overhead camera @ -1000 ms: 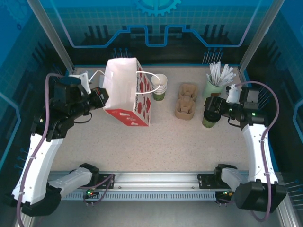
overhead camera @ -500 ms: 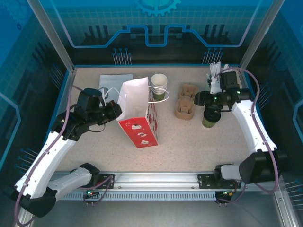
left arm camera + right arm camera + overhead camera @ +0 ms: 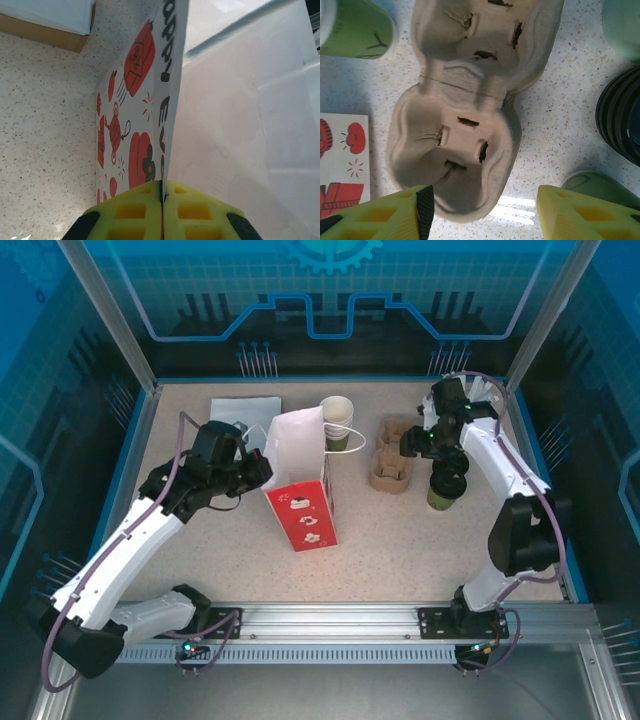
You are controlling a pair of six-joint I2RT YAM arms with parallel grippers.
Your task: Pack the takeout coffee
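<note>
Stack of empty green paper cups with white rims (image 3: 337,427) stands on the speckled table (image 3: 420,540), just beside the red-and-white paper bag (image 3: 300,480).
Left claw (image 3: 162,197) is pinched on the bag's wall. Right claw (image 3: 482,212) is half-open and empty, straddling the brown pulp cup carrier (image 3: 465,100), which it probably must grip next.

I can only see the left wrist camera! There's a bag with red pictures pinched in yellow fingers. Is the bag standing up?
Observer: Yes, the paper bag stands upright on the table, mouth open upward, with the left gripper shut on its edge.
Operator: Where's the coffee?
Observer: The green cups with the black lids stand well to the right of the bag, outside it.
Operator: What's the other arm doing?
Observer: The right gripper hangs open over a brown cup carrier, holding nothing.
</note>
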